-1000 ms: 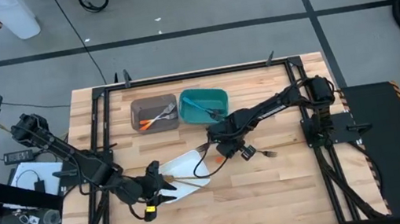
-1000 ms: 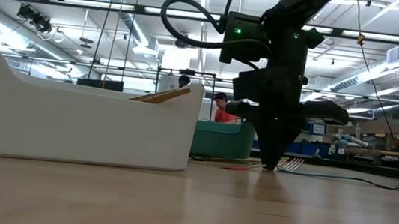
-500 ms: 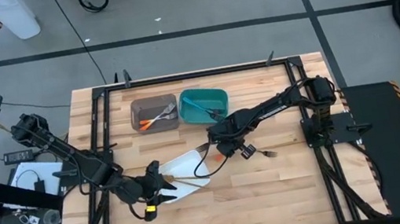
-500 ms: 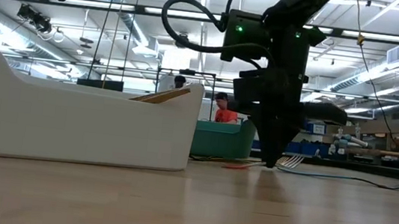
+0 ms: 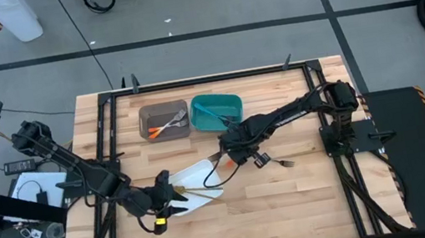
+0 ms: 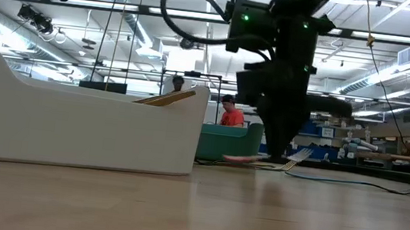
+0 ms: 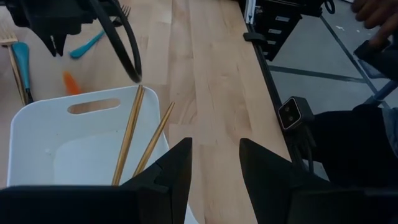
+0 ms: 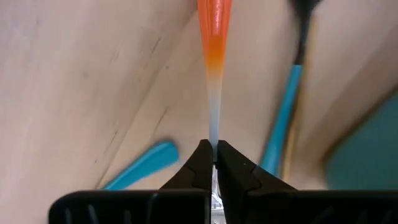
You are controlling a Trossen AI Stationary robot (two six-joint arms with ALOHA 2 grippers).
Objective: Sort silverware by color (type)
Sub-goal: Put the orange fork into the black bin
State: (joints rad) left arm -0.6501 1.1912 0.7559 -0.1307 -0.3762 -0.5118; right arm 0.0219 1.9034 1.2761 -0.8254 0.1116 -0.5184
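Observation:
My right gripper [image 5: 226,157] hangs over the table's middle, just right of the white tray [image 5: 197,177]. It is shut on an orange-handled fork [image 6: 239,158]. My left gripper [image 7: 214,167] stands open at the tray's near left side with nothing between its fingers. Two gold utensils [image 7: 129,134] lean on the tray's rim. Teal-handled pieces [image 8: 142,164] lie flat on the wood under the right gripper. My right gripper pinches the fork's pale neck [image 8: 214,138] between its two fingertips, where the orange handle [image 8: 214,31] fades out. The fingers come from above, pointing down, across the fork. The fork hangs about level and clear of the wood, its tines [image 6: 300,152] past the fingers' other side.
At the far middle stand a grey bin [image 5: 164,119] with orange and silver pieces and a teal bin [image 5: 216,110] with teal pieces. Another fork [image 5: 284,161] lies right of the right gripper. A black frame edges the table; bare wood lies near and right.
My right gripper has come up a little and rolled slightly. The orange fork, which lay on the wood, now hangs clear of it, handle and tines both raised.

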